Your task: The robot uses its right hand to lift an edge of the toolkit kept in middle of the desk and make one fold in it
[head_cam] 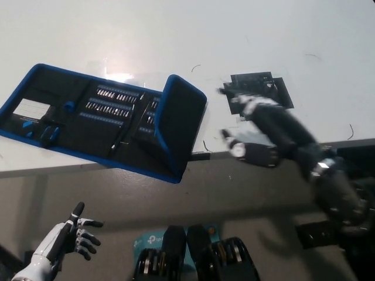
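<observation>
the white left hand (69, 236) hangs low at the lower left, below the surface (246, 35) edge, fingers spread and empty. higher up, the black right hand (263, 126) is motion-blurred over the front edge of the surface, fingers apart, gripping nothing, clear of the toolkit (99, 120) to its left. the toolkit lies open near the front edge, its right flap (180, 126) standing up at a tilt, not folded flat. a dark patch (258, 93) sits on the surface beyond the right hand.
</observation>
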You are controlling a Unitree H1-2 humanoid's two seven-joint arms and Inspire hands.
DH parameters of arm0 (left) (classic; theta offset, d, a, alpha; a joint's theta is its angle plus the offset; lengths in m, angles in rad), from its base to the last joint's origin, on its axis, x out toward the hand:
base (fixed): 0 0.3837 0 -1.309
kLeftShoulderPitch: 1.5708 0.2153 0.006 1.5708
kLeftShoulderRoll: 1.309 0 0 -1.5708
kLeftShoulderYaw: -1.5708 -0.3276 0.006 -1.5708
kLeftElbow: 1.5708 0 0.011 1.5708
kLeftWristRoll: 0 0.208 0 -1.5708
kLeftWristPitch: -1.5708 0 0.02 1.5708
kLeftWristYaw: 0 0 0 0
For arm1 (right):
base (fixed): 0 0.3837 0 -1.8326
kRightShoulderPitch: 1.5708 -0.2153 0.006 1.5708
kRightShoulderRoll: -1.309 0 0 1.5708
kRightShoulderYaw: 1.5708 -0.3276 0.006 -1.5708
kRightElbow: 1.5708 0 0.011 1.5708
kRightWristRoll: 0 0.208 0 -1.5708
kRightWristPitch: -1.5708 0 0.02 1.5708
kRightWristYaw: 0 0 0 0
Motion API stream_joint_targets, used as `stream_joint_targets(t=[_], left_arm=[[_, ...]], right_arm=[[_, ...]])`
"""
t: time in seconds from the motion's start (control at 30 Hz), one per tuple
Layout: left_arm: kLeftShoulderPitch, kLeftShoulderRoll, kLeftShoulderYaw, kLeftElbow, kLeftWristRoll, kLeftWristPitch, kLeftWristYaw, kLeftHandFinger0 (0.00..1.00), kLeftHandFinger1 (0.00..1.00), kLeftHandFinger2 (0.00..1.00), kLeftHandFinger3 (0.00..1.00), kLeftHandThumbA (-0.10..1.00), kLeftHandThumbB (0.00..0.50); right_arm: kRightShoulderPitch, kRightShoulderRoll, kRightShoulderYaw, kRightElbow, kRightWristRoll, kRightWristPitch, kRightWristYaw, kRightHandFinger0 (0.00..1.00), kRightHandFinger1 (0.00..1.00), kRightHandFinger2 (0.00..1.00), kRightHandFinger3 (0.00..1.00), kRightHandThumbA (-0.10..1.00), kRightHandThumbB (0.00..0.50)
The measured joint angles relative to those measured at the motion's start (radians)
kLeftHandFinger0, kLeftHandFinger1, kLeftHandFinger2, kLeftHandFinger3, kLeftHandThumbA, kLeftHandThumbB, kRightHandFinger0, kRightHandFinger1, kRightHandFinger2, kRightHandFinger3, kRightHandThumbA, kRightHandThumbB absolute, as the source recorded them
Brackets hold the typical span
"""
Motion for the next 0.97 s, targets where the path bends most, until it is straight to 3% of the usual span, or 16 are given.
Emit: stream_joint_targets(t=[0.1, 0.17, 0.23, 0.37, 0.5, 0.57, 0.63, 0.73, 0.8, 0.87, 0.93, 0.97], left_arm=[[0.001, 0.000, 0.000, 0.000, 0.000, 0.000, 0.000, 0.39, 0.39, 0.39, 0.56, 1.00, 0.453], [0.000, 0.000, -0.001, 0.000, 0.000, 0.001, 0.000, 0.40, 0.40, 0.40, 0.55, 1.00, 0.459], [0.000, 0.000, -0.001, 0.001, 0.000, 0.001, 0.000, 0.38, 0.37, 0.36, 0.54, 1.00, 0.488], [0.000, 0.000, 0.000, 0.001, 0.000, 0.001, 0.000, 0.37, 0.36, 0.36, 0.54, 1.00, 0.486], [0.000, -0.001, 0.000, 0.001, 0.000, 0.001, 0.000, 0.36, 0.36, 0.35, 0.54, 1.00, 0.482], [0.000, -0.001, -0.001, 0.001, 0.000, 0.001, 0.000, 0.37, 0.37, 0.37, 0.54, 1.00, 0.500], [0.001, -0.001, -0.001, 0.001, 0.000, 0.001, 0.000, 0.38, 0.37, 0.39, 0.55, 1.00, 0.500], [0.003, -0.001, -0.001, 0.001, 0.000, 0.000, 0.000, 0.38, 0.38, 0.39, 0.55, 1.00, 0.500], [0.006, -0.001, -0.001, 0.001, 0.001, 0.000, 0.000, 0.38, 0.39, 0.39, 0.55, 1.00, 0.500], [0.007, -0.001, -0.001, 0.001, 0.001, -0.001, 0.000, 0.40, 0.41, 0.41, 0.56, 1.00, 0.500], [0.008, -0.001, -0.001, 0.002, 0.001, -0.002, 0.000, 0.40, 0.40, 0.42, 0.57, 1.00, 0.496], [0.008, -0.001, -0.001, 0.002, 0.001, -0.002, 0.000, 0.40, 0.40, 0.42, 0.57, 1.00, 0.497]], right_arm=[[0.054, -0.013, -0.108, -0.030, 0.068, -0.003, -0.001, 1.00, 1.00, 1.00, 1.00, 0.23, 0.327], [0.089, -0.017, -0.166, -0.030, 0.107, -0.006, -0.003, 1.00, 1.00, 1.00, 1.00, 0.06, 0.293], [0.130, -0.015, -0.228, -0.027, 0.148, -0.009, -0.006, 1.00, 1.00, 1.00, 1.00, 0.15, 0.227], [0.225, 0.004, -0.364, 0.027, 0.231, -0.050, -0.032, 0.91, 1.00, 1.00, 1.00, 0.23, 0.201], [0.311, 0.042, -0.469, 0.139, 0.298, -0.116, -0.066, 0.97, 1.00, 1.00, 1.00, 0.23, 0.168], [0.347, 0.059, -0.500, 0.198, 0.320, -0.146, -0.081, 0.75, 0.91, 1.00, 1.00, 0.10, 0.152], [0.382, 0.083, -0.535, 0.265, 0.347, -0.181, -0.101, 0.67, 0.87, 1.00, 1.00, 0.05, 0.153], [0.410, 0.127, -0.597, 0.362, 0.392, -0.230, -0.134, 0.65, 0.85, 1.00, 1.00, 0.05, 0.170], [0.415, 0.165, -0.647, 0.426, 0.428, -0.260, -0.160, 0.64, 0.81, 0.95, 1.00, 0.00, 0.145], [0.415, 0.196, -0.684, 0.472, 0.459, -0.288, -0.188, 0.59, 0.76, 0.87, 1.00, 0.02, 0.154], [0.415, 0.221, -0.710, 0.512, 0.491, -0.320, -0.214, 0.50, 0.63, 0.72, 1.00, 0.04, 0.175], [0.415, 0.226, -0.716, 0.526, 0.503, -0.331, -0.222, 0.47, 0.60, 0.70, 1.00, 0.05, 0.169]])
